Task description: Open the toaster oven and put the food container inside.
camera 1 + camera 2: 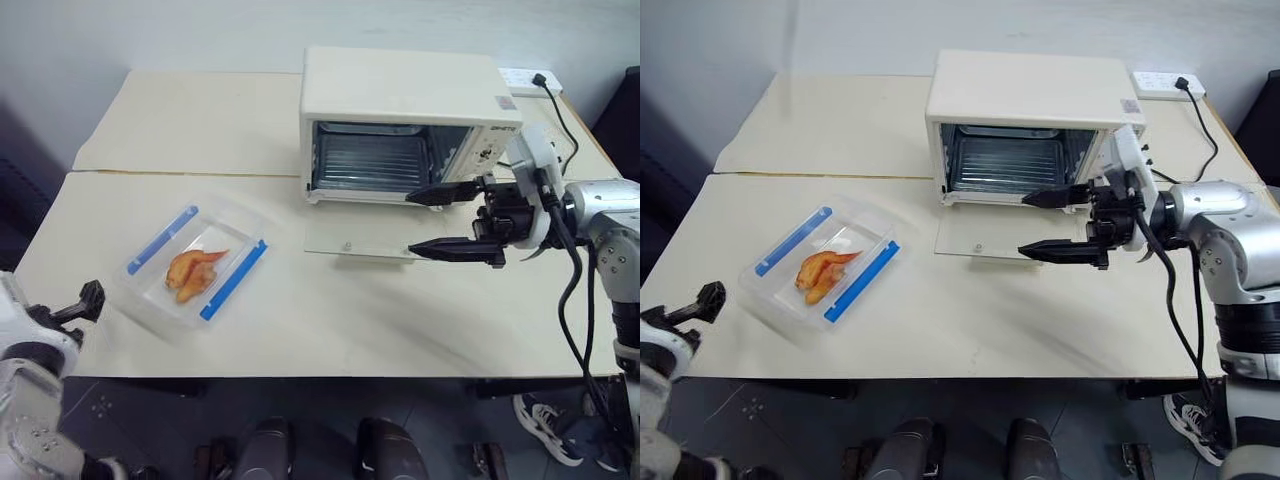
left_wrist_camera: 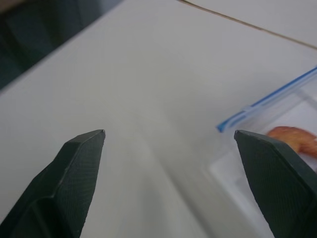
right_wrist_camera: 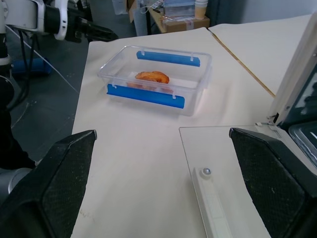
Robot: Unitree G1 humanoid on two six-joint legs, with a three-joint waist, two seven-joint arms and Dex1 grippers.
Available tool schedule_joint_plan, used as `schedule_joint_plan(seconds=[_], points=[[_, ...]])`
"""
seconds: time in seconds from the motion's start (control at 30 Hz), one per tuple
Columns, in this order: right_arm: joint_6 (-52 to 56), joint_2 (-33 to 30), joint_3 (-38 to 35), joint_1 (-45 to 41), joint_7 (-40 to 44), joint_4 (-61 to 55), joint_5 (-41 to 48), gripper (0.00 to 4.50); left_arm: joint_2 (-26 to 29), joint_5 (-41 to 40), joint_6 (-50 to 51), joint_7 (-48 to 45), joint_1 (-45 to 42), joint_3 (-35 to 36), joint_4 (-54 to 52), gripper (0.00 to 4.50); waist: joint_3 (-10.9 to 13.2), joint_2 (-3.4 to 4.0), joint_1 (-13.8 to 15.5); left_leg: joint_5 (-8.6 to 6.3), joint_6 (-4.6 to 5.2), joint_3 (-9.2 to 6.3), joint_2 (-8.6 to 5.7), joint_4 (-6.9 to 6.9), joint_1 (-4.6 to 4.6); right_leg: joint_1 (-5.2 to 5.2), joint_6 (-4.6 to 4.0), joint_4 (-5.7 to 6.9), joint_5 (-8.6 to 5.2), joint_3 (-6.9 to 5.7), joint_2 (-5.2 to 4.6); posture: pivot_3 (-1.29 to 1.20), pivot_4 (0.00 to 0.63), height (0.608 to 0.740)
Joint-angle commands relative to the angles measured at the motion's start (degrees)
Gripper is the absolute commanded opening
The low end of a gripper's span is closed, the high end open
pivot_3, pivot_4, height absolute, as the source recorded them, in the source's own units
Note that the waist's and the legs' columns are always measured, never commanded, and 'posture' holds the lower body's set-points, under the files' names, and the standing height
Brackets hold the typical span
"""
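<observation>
The cream-white toaster oven [image 1: 400, 95] stands at the back of the table with its glass door [image 1: 350, 240] folded down flat and the rack inside showing. The food container [image 1: 195, 265], a clear box with two blue clip strips and orange food inside, rests on the table left of the oven. My right gripper [image 1: 410, 224] hovers open over the door's right end, pointing left, with nothing between its fingers. My left gripper [image 2: 169, 132] is open low at the table's front left corner, apart from the food container [image 2: 277, 124], which lies just beyond its fingertips.
A white power strip [image 1: 527, 78] with a black cable lies behind the oven at the back right. A seam [image 1: 180, 172] runs across the table behind the container. The table's front edge [image 1: 300, 376] is close to me.
</observation>
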Motion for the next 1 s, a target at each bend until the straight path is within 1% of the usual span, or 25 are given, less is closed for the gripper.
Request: schedule_joint_plan(seconds=[0.03,0.13,0.3,0.43,0.57,0.67,0.77,0.9,1.0], points=[[0.1,-0.1,-1.8,-1.4,0.6,-0.7,0.6,4.5,-4.3,-1.6,-0.5,6.7,-4.0,-1.9,-2.2,4.42,0.0,-0.01,-0.1,0.0,-0.01,-0.01,0.0,0.0,-0.02,-0.03,0.0,0.03,0.0,0.0,0.0,0.0,0.15,0.74],[0.3,-0.6,-2.1,-0.6,1.0,-1.4,0.7,4.5,-9.4,-4.5,-0.5,12.3,-6.6,-0.9,-2.2,4.42,0.0,-0.02,-0.5,-0.04,-0.06,0.0,-0.02,-0.03,-0.02,-0.06,0.0,0.03,0.0,-0.01,0.05,0.0,0.15,0.74],[1.5,-0.7,-3.2,0.6,0.0,-2.9,1.4,4.5,-14.5,-11.2,-0.5,22.5,-4.7,-1.6,-2.2,4.42,0.0,-0.01,-0.8,-0.05,-0.07,0.07,0.0,-0.1,-0.01,-0.1,-0.01,0.0,0.0,0.01,0.08,0.0,0.15,0.74],[2.3,-0.6,-4.6,1.7,-1.5,-4.1,2.2,4.5,-16.4,-13.8,-0.5,28.7,-5.0,-2.4,-2.2,4.42,0.0,-0.02,-0.7,-0.05,-0.07,0.08,0.02,-0.08,-0.02,-0.11,-0.01,0.0,0.0,0.03,0.07,0.0,0.15,0.74],[3.4,-0.7,-6.1,2.7,-3.3,-5.3,2.9,4.5,-16.2,-14.8,-0.5,31.0,-7.2,-4.3,-0.9,4.42,0.0,-0.04,-0.4,-0.06,-0.04,0.05,-0.01,-0.04,-0.03,-0.07,0.0,-0.03,0.0,0.02,0.03,0.0,0.15,0.74],[3.9,-1.4,-7.2,3.8,-3.9,-6.5,3.2,4.5,-14.8,-16.2,-0.5,31.6,-9.5,-4.3,2.6,3.86,0.0,-0.04,-0.5,-0.06,-0.04,0.06,-0.05,-0.04,-0.04,-0.07,-0.01,-0.04,0.0,0.01,0.05,0.0,0.15,0.74],[4.6,-2.1,-8.3,5.0,-4.5,-7.7,3.6,4.5,-12.1,-18.2,-0.5,32.3,-10.1,-3.8,5.6,3.04,0.0,-0.04,-0.6,-0.06,-0.04,0.09,-0.09,-0.05,-0.04,-0.1,-0.01,-0.03,0.0,0.02,0.08,0.0,0.15,0.74],[5.2,-3.0,-9.6,6.4,-5.3,-8.9,3.9,4.5,-8.4,-21.3,-0.5,33.3,-9.2,-2.5,8.6,1.81,0.0,-0.04,-0.6,-0.06,-0.05,0.09,-0.08,-0.07,-0.04,-0.11,-0.01,-0.04,0.0,0.02,0.1,0.0,0.15,0.74],[5.7,-3.5,-10.7,7.8,-6.1,-10.0,4.3,4.5,-4.3,-25.1,-0.5,33.1,-7.5,-2.4,11.2,0.93,0.0,-0.04,-0.6,-0.07,-0.06,0.08,-0.07,-0.07,-0.02,-0.11,-0.01,-0.04,0.0,0.03,0.09,0.0,0.15,0.74]])
